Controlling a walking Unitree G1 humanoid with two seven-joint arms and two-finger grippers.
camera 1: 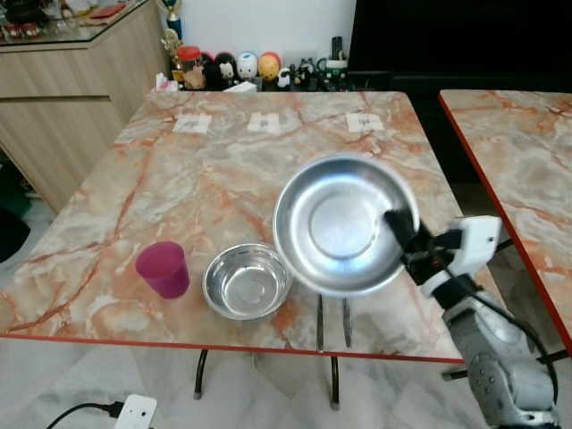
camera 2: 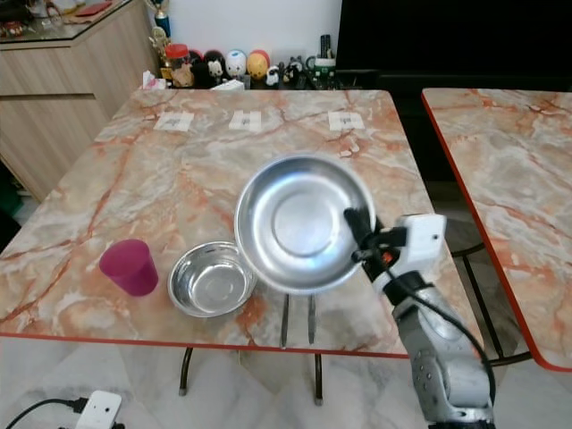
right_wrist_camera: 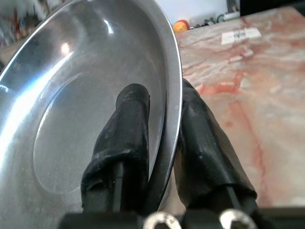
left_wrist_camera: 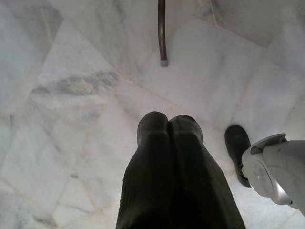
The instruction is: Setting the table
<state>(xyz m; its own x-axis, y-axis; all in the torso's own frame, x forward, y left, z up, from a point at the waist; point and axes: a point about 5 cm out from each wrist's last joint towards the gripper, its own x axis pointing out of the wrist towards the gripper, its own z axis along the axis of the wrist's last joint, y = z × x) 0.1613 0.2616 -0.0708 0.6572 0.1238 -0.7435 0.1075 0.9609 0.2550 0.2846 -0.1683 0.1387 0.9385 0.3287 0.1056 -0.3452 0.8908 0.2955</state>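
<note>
Two black fingers of the right gripper (camera 1: 399, 228) pinch the rim of a large steel plate (camera 1: 340, 223), one finger (right_wrist_camera: 126, 138) lying inside the dish and the other (right_wrist_camera: 202, 143) behind its outer wall, so the jaws stand only as far apart as the thin metal edge. The plate sits centre-right in the head view, held tilted above the marble table (camera 1: 179, 179), its hollow face turned up toward the camera and its lower edge overlapping the right rim of a small steel bowl (camera 1: 247, 281). That bowl rests near the table's front edge, lower centre, with a pink cup (camera 1: 164, 268) upright just to its left, apart from it. Three paper labels (camera 1: 264, 122) lie in a row toward the far edge, and the broad middle of the tabletop is bare. A second marble table (camera 1: 527, 170) stands at the right with a gap between. The left gripper (left_wrist_camera: 167, 129) hangs over the pale floor tiles, its fingers pressed together.
</note>
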